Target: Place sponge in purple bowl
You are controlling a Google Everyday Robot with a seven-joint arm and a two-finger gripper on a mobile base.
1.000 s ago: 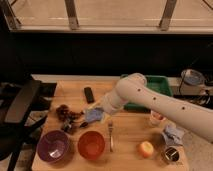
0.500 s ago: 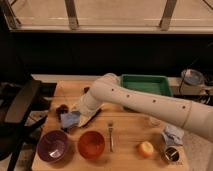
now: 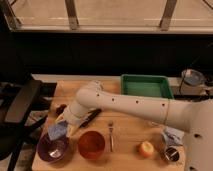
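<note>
The gripper (image 3: 64,126) hangs over the front left part of the tabletop (image 3: 127,130), just above the far rim of the purple bowl (image 3: 52,149). Its fingers are slightly open, one on either side of the sponge (image 3: 57,131); whether they are opening or closing I cannot tell. The sponge sits right at the gripper's tip, over the bowl's far edge, not yet lying in the bowl's bottom. Half a second ago the sponge was higher and farther back, over the dark objects beyond the bowls; the arm (image 3: 130,105) has since swung toward the front left corner and come lower.

Just right of the purple bowl stands the orange bowl (image 3: 91,144). A fork (image 3: 111,135) lies right of that, and an apple (image 3: 146,149) and a can (image 3: 171,154) sit near the front right corner, with a blue-grey cloth (image 3: 172,136) behind them. A green tray (image 3: 146,86) rests at the far edge. The tabletop is light wood; a black chair (image 3: 22,102) stands at its left, and windows run along the dark wall behind.
</note>
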